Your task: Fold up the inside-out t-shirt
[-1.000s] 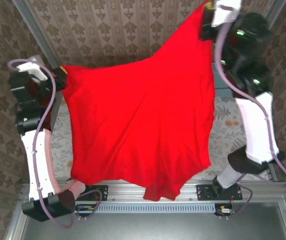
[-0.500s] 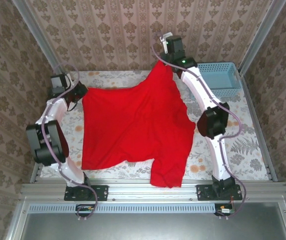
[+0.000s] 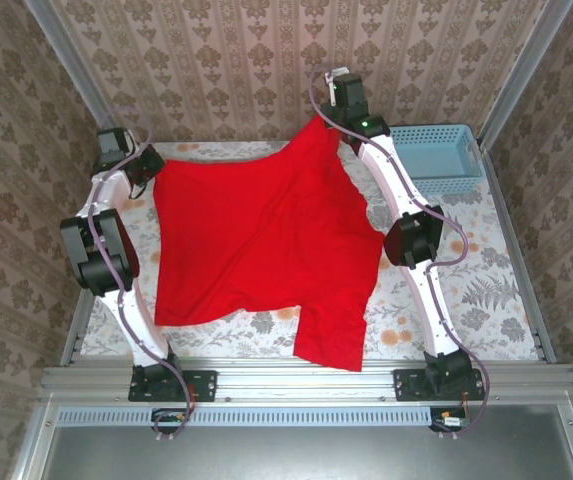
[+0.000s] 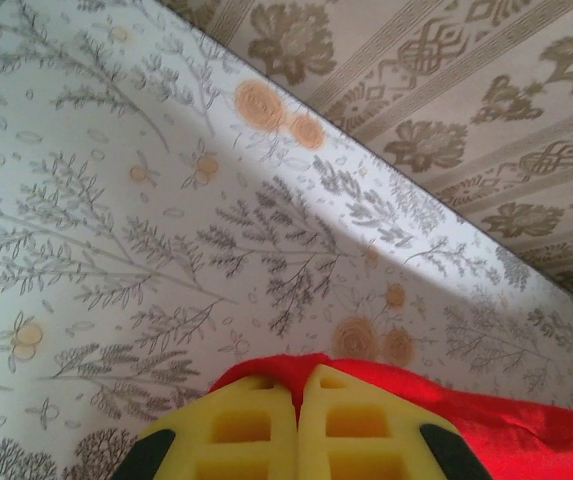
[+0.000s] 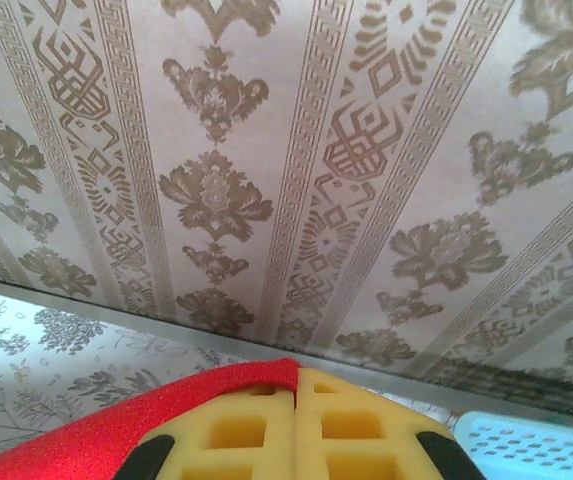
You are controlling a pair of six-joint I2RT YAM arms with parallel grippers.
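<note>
Red t-shirt (image 3: 266, 240) pinched; right wrist glimpses basket (image 5: 536, 445).

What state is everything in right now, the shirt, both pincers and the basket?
t-shirt: spread open on the table, not folded, one part draped over the near edge.
left pincer: shut on the t-shirt's far left corner.
right pincer: shut on the t-shirt's far right corner.
basket: upright, looks empty, at the table's far right corner.
</note>
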